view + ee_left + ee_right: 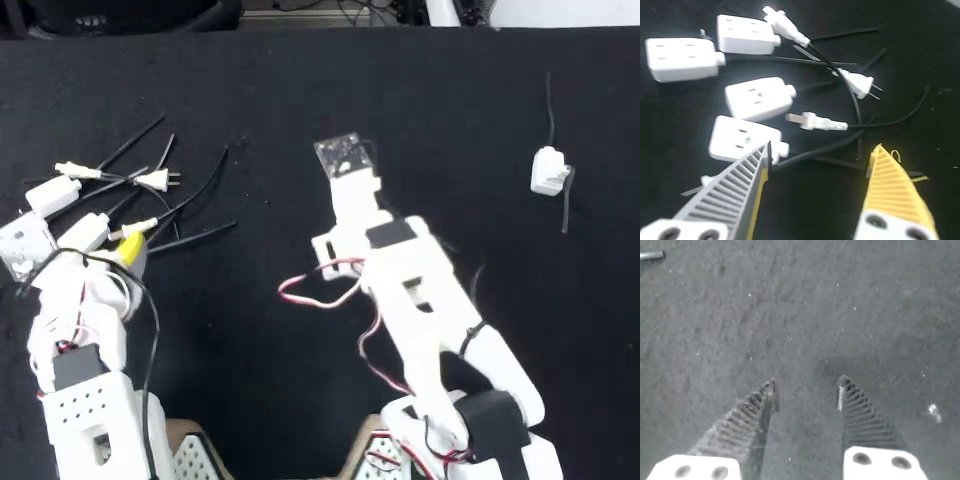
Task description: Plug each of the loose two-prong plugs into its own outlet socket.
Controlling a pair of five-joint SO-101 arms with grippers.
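Hovering unclenched and empty, the yellow-and-grey left gripper point(820, 150) hangs over white plastic outlet sockets point(757, 97) and loose white two-prong plugs point(817, 121) (black cords point(856, 107) tangled) at the high view's left; the white right gripper point(807, 385), likewise parted, faces black cloth point(790, 300).

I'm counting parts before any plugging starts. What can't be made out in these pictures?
High view: the lone white block with a black cord is too small to tell socket from plug.
Left wrist view: a white piece is half hidden behind a finger of the left claw; kind unclear.
Right wrist view: a dark cord end is cut off by the picture's edge.
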